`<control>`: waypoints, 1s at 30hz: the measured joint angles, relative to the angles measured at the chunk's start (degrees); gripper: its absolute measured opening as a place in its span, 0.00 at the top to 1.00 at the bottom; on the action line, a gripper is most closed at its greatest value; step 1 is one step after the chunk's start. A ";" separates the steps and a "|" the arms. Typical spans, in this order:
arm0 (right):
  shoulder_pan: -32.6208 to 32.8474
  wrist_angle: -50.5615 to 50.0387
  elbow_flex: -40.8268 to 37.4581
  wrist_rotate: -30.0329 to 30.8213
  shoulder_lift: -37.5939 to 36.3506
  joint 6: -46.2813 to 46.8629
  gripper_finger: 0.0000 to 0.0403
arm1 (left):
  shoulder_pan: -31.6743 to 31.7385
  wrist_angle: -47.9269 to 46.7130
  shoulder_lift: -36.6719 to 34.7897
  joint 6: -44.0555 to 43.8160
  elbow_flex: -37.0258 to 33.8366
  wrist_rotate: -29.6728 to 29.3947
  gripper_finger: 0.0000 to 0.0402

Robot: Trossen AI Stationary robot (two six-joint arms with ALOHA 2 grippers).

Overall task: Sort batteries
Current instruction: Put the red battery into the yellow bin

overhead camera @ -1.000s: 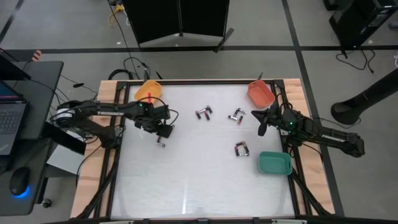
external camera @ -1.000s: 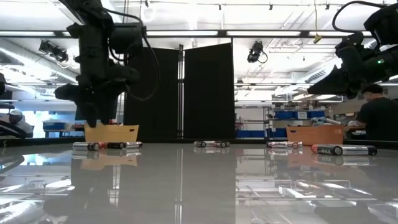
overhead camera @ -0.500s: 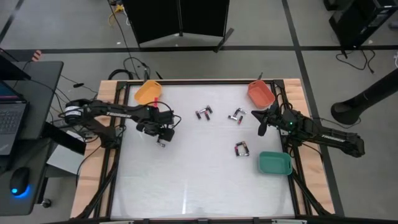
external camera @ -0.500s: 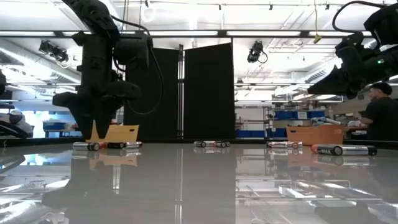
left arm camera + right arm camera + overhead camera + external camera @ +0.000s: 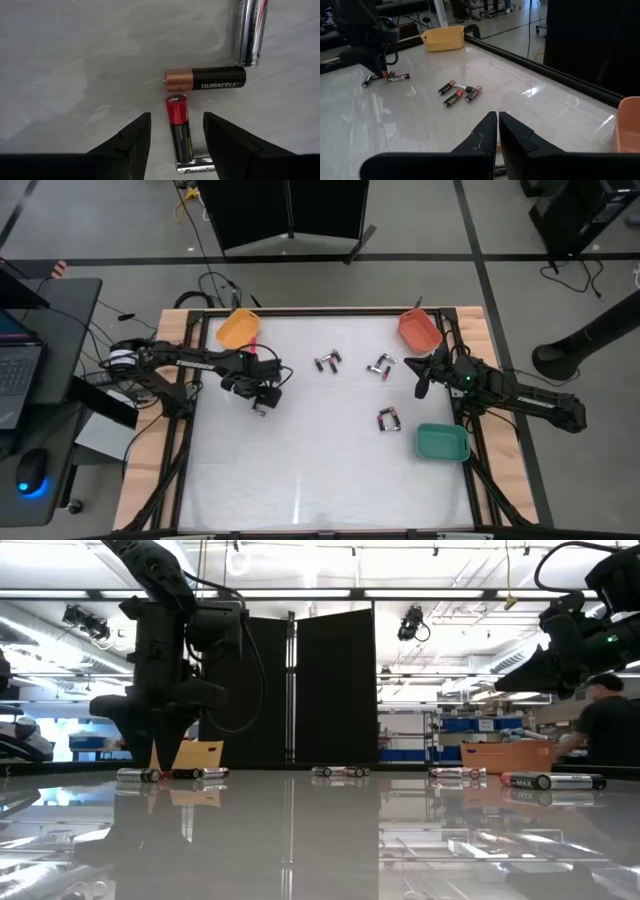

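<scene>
My left gripper points straight down over a cluster of batteries at the table's left. Its open fingers stand on either side of a black battery with a red end lying flat, without touching it. A copper-and-black battery, a silvery one and another silvery one lie around it. In the low view the left gripper hangs just above these batteries. My right gripper is shut on nothing and waits above the table's right side.
Three more battery groups lie on the white table: far middle, far right of middle and right of centre. A yellow-orange tray sits at the far left corner, a red-orange tray at the far right, a green tray at the right edge.
My left gripper has come down toward the left cluster of batteries and shifted slightly toward the table's near edge, staying open. The batteries have not moved.
</scene>
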 joint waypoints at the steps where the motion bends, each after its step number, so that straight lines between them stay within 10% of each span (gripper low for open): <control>1: 0.01 0.00 0.01 -0.01 -0.01 0.00 0.93 | 0.00 0.10 0.00 -0.15 -0.31 -0.01 0.53; 13: 0.01 0.00 0.01 0.00 0.00 0.00 0.93 | 0.02 1.89 -0.26 -1.26 -3.50 0.74 0.56; 30: 0.01 0.00 0.00 -0.01 0.00 0.00 0.93 | 0.04 -0.96 -0.20 3.65 -3.56 1.39 0.88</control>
